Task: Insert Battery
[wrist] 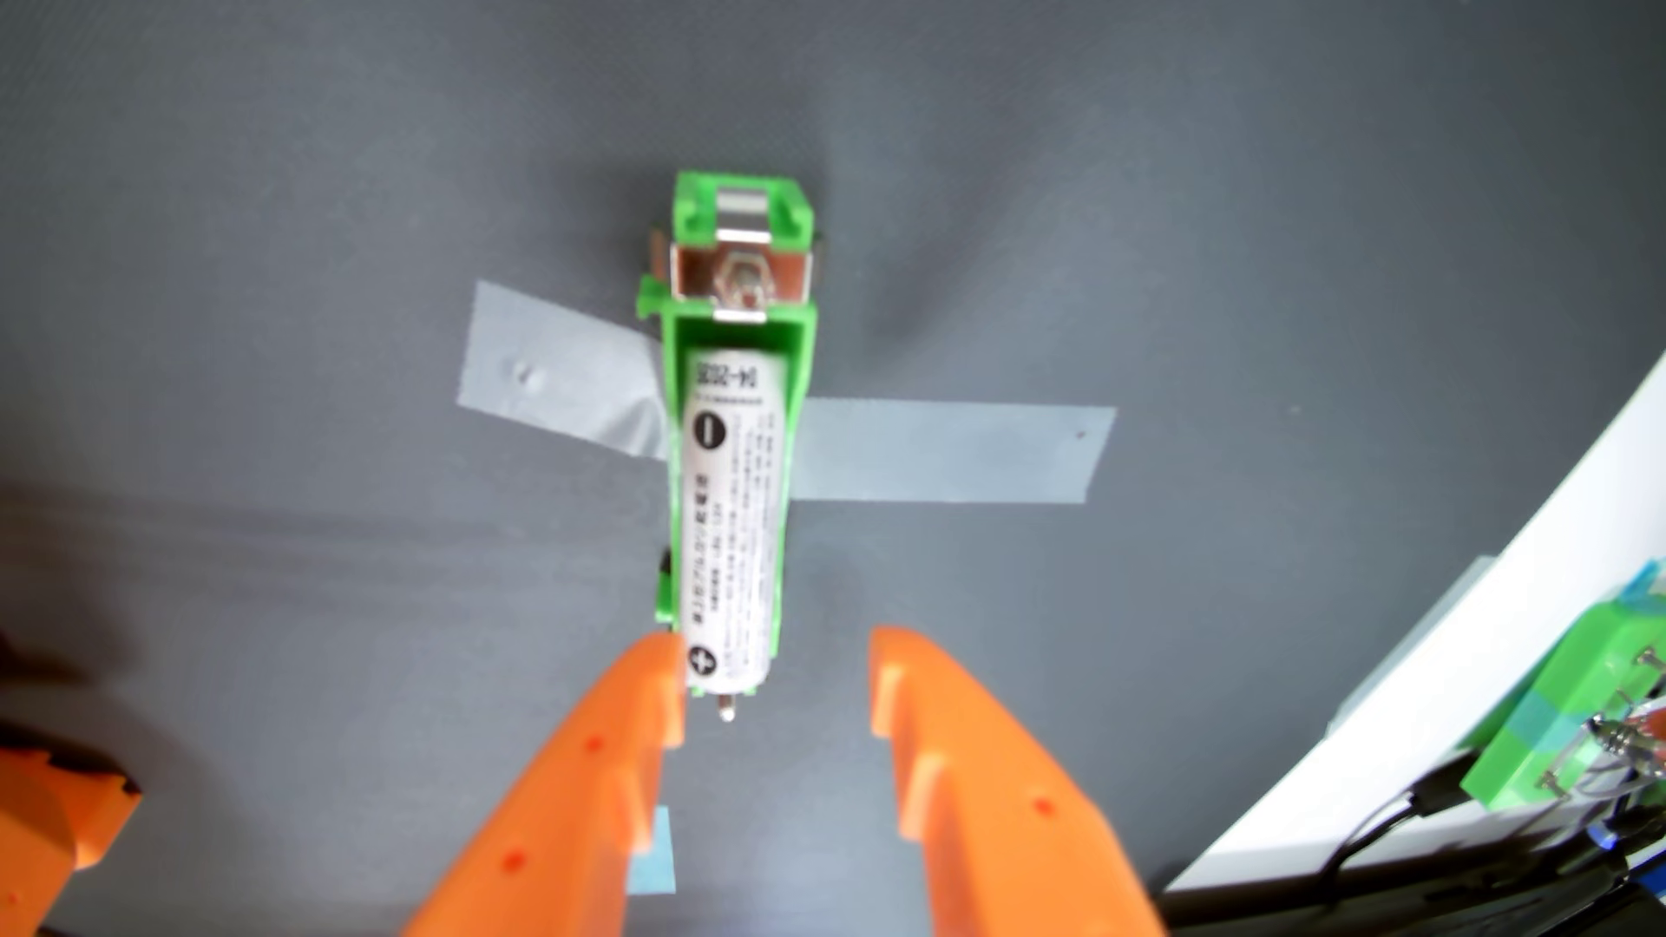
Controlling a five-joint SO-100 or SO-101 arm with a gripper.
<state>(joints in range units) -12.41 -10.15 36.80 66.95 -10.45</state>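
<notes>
In the wrist view a white battery [732, 523] with black print lies lengthwise in a green holder [741, 297] taped to the grey table. Its far end sits inside the holder below the metal contact [741, 275]. Its near end, marked with a plus, sticks out past the holder's near edge. My gripper [775, 685] is open, its two orange fingers spread at the bottom. The left fingertip [654, 685] is right beside the battery's near end, touching or nearly touching it. The right fingertip [901, 685] stands clear of it.
Grey tape strips [947, 450] hold the holder to the grey mat. A white board [1406, 721] runs along the right edge, carrying another green part [1569, 721] with wires and cables. A small blue tape piece [654, 860] lies under the left finger. An orange arm part [54, 811] shows at the lower left.
</notes>
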